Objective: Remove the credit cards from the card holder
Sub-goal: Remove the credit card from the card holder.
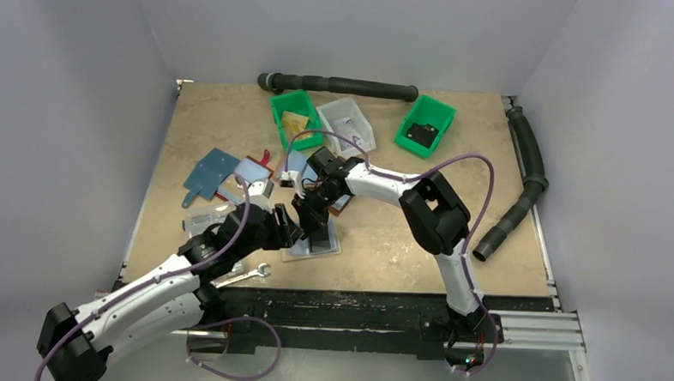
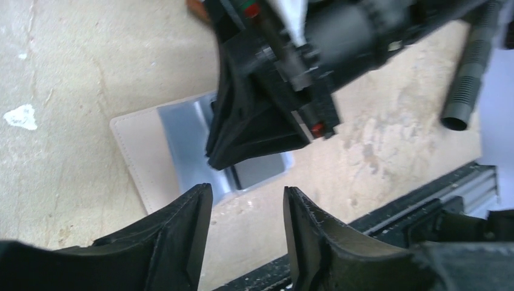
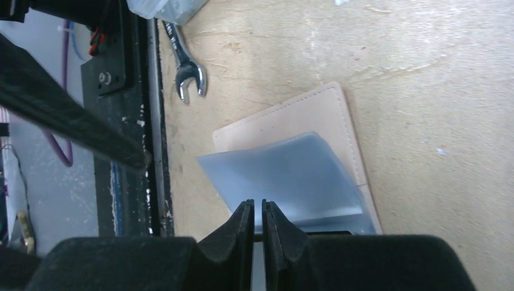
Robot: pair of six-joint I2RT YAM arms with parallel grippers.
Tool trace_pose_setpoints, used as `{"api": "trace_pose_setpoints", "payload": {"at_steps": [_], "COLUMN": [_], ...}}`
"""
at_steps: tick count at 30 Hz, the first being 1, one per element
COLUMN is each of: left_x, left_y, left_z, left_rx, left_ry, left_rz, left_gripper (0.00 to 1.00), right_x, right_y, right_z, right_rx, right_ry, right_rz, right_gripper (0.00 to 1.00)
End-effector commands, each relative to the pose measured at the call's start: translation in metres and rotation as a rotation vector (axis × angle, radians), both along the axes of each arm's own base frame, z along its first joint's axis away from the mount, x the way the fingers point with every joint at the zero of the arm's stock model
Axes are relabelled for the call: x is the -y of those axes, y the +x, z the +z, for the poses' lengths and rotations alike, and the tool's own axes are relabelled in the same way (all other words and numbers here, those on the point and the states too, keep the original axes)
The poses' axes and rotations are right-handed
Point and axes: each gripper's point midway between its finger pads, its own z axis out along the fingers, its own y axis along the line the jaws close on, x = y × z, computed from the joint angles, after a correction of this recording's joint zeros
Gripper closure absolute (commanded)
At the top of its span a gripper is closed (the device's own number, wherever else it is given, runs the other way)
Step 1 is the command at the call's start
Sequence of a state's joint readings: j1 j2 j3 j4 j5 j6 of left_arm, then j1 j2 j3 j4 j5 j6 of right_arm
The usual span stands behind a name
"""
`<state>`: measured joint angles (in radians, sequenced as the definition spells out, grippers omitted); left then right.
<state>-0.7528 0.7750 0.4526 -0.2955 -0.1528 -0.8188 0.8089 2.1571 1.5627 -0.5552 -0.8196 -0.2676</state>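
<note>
Card holder flat beneath right tool, left tool just beside

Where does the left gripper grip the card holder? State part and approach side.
On the card holder, probably the clear sleeve that the right gripper lifts. It lies flat, but the left gripper comes in slanted from the left, toward the raised sleeve; the right gripper crowds the clear sleeve.

- Top view: fixed high at the near side, looking down over the whole table.
- Left wrist view: close and low, looking past the left fingers across the card holder.
- Right wrist view: close, looking down past the right fingers.
- Shared: all three show the card holder; the top and right wrist views show the wrench.
</note>
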Motion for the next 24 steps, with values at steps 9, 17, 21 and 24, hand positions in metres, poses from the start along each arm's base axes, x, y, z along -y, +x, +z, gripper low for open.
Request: {"api": "trace_pose_setpoints", "payload": {"at_steps": [9, 17, 21, 24], "left_x": [0.049, 0.070, 0.069, 0.064], "left_y": [-0.004, -0.006, -0.008, -0.009], "left_z": [0.043, 0.058, 0.057, 0.056], "left_rx": [0.089, 0.199, 0.227, 0.245], "left_ry": [-0.227, -0.365, -0.379, -0.379], "left_rz": [-0.196, -0.296, -0.300, -0.292], "left_gripper": [0.47, 0.59, 0.68, 0.73], "right_x": [-0.011, 0.000, 0.002, 0.004], "right_y": [-0.018, -0.028, -0.030, -0.028], "right_z": [0.035, 0.038, 0.038, 0.038], "right_rx": [-0.046, -0.043, -0.045, -0.044], "right_ry": [0.093, 0.097, 0.097, 0.097], "right_rz": [0.068, 0.121, 0.134, 0.133], "right_gripper": [0.79, 0.76, 0.76, 0.76]}}
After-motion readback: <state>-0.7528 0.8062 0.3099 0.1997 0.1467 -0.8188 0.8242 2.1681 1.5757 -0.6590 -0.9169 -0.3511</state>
